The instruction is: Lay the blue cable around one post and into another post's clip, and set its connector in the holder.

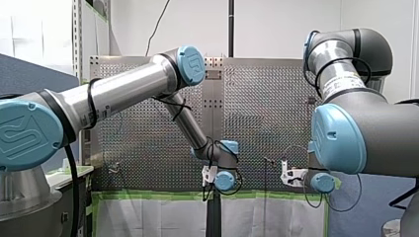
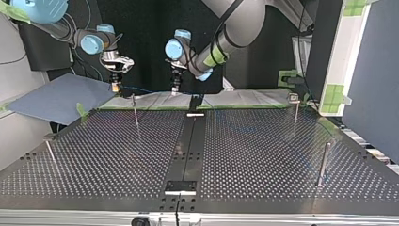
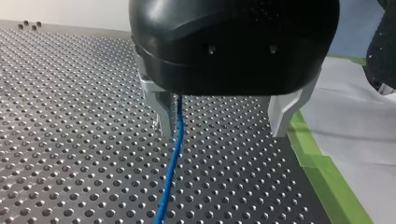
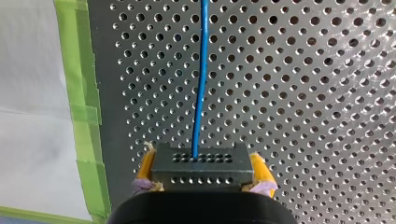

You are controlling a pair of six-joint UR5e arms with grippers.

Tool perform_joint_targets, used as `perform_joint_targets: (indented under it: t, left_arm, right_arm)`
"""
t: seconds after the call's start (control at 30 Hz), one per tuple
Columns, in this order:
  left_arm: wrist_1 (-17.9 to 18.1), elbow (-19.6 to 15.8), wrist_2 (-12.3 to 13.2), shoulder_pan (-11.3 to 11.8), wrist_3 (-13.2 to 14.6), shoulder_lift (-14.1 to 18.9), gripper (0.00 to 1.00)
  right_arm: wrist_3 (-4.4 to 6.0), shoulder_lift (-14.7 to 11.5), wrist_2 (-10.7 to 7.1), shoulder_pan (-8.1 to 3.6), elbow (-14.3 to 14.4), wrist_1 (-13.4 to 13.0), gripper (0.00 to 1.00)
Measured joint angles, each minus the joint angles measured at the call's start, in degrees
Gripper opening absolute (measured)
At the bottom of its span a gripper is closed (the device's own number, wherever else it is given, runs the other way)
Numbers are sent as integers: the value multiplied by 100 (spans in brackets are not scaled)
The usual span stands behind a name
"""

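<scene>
Arms stretched to table edge, right pincer clamping connector, left pincer spread wide, blue cable beside one finger

You can read no text or number; only an illegible emblem marks the front view's leftmost blue joint cap.

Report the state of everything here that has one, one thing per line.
my right gripper: shut on the connector
connector: clamped between the yellow pads, above the table, not in any holder
blue cable: runs from the connector to my left gripper, close beside one finger
my left gripper: open
posts: upright
</scene>
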Motion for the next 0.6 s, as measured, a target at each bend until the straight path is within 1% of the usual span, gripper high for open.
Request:
perform_joint_targets:
  t: [0.27,0.4,0.43,0.47,0.5,0.53,0.57,0.6]
  left_arm:
    - [-30,2,21,6,-12,14,100]
    - [-20,5,109,5,-17,25,100]
    - [-18,5,160,5,-15,28,83]
    - [-17,4,202,5,-15,28,63]
    - [-16,4,242,4,-14,28,63]
    - [-16,4,283,2,-12,28,51]
    - [-15,3,304,-1,-11,30,36]
    - [-15,3,319,-5,-11,32,36]
  right_arm:
    - [0,2,0,8,0,0,0]
    - [0,2,0,9,0,0,0]
    - [0,2,0,9,0,0,0]
    - [0,1,0,9,0,0,0]
    - [0,1,0,10,0,0,0]
    - [0,1,0,11,0,0,0]
    - [0,1,0,13,0,0,0]
    - [0,2,0,15,0,0,0]
